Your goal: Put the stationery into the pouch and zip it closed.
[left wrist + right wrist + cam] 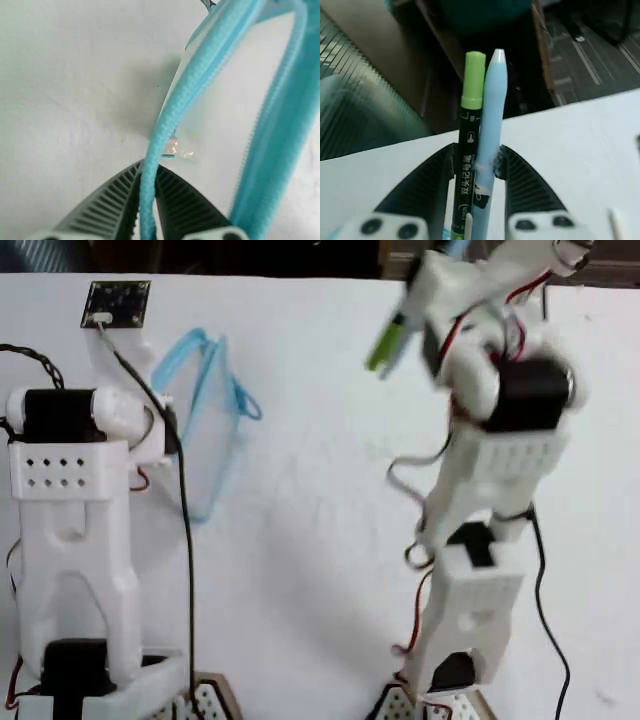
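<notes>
The clear pouch (205, 420) with a light-blue zipper lies on the white table at the left, its mouth held open. My left gripper (146, 180) is shut on one edge of the zipper band (172, 120); the other band (280, 125) curves away beside it. In the high view the left arm (70, 500) stands just left of the pouch. My right gripper (477, 160) is raised at the back right, shut on two pens held side by side: a green-capped marker (470, 105) and a pale blue pen (490, 115). The marker (390, 340) sticks out toward the pouch.
A small black board (118, 302) with a cable lies at the back left, behind the pouch. Bare table (320, 540) lies between the two arms. Beyond the table's far edge are a dark floor and furniture.
</notes>
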